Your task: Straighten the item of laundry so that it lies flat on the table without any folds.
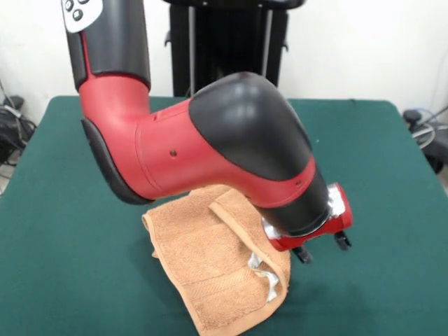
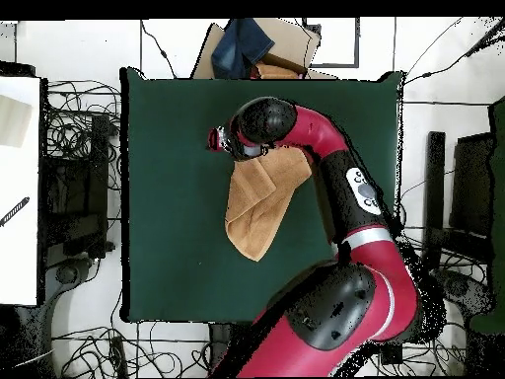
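The orange-tan towel (image 1: 210,273) lies crumpled on the green table (image 1: 56,231), with a fold running along its upper right part and a woven band near its front end. In the overhead view the towel (image 2: 258,202) lies slantwise at the table's (image 2: 168,227) middle. My gripper (image 1: 325,253) is in the air just right of the towel, under the red wrist. In the overhead view the gripper (image 2: 227,146) sits at the towel's top left corner. The arm hides the towel's far part in the front view.
The red and black arm (image 1: 210,147) spans the table's middle. A cardboard box with a blue cloth (image 2: 258,49) stands beyond the table's top edge in the overhead view. Cables lie on the floor around the table, and a white surface (image 2: 20,188) is at the left.
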Available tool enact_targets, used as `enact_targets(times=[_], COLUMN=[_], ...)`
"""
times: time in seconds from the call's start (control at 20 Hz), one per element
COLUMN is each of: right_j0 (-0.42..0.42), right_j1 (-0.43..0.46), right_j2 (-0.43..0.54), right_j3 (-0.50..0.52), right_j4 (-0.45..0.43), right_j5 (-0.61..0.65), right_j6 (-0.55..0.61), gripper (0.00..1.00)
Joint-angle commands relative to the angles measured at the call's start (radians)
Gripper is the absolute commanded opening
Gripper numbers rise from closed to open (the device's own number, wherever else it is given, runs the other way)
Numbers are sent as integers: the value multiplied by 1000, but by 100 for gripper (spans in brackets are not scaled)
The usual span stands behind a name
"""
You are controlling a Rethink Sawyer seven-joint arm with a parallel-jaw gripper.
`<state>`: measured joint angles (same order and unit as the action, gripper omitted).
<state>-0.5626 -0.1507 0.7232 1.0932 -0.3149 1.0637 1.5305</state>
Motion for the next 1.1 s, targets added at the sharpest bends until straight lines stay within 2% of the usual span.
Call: enact_targets(times=[0.05, 0.25, 0.7, 0.95, 1.1], right_j0=[61, 48, 19, 16, -2], right_j1=[-80, -113, -117, -112, -109], right_j2=[-89, -94, -90, -95, -85], right_j3=[-3, 37, 85, 75, 90], right_j4=[-94, -85, -70, -72, -81], right_j5=[69, 28, -15, 9, -45], right_j6=[-88, -34, -35, -54, -69], gripper=[100, 100, 100, 100, 100])
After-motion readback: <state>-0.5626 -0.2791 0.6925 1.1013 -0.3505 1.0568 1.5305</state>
